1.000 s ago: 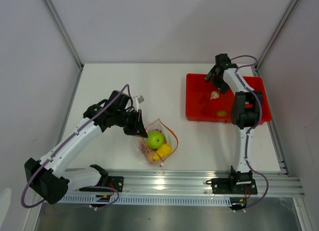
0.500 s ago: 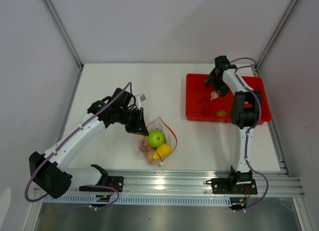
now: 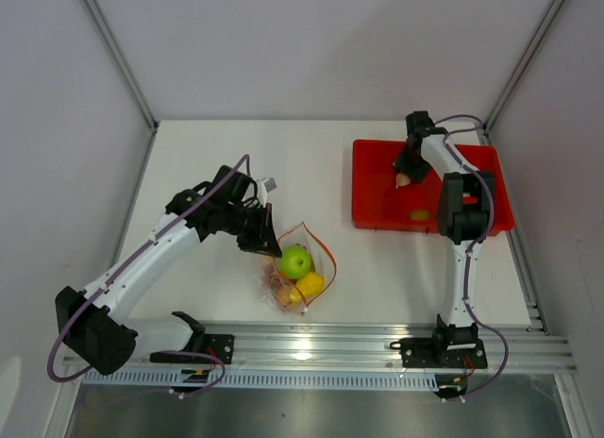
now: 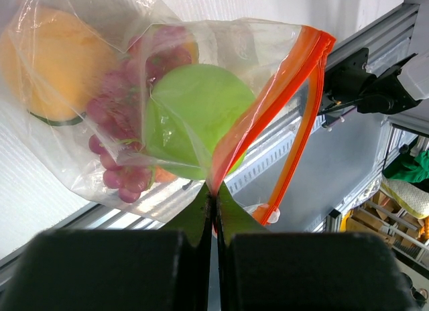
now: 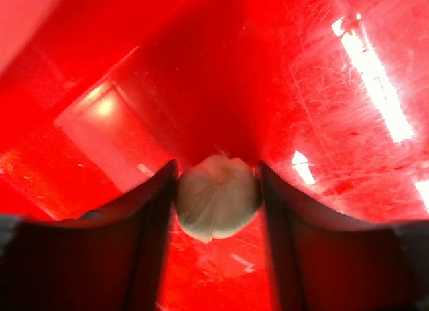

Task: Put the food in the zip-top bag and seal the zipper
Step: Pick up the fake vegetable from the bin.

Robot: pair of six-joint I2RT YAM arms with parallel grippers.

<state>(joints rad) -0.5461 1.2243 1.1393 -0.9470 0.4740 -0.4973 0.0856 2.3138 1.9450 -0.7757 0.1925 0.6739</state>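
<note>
Food (image 4: 194,123) is sitting in the zip-top bag (image 3: 322,255) left of the red tray (image 3: 376,164), the left gripper (image 4: 214,214) pinching its zipper (image 4: 271,113), while the right gripper (image 3: 404,177), having just descended onto the tray, is closely bracketing a pale bulb (image 5: 218,198) (clamped or not, cannot tell), so loading is continuing.

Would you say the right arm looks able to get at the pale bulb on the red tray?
Likely yes: the right gripper straddles the pale bulb on the red tray, one finger on each side, nothing blocking.

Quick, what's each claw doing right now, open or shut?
Left gripper: jaws shut, pinching the orange zipper.
Right gripper: jaws closing around a pale bulb in the red tray.
</note>
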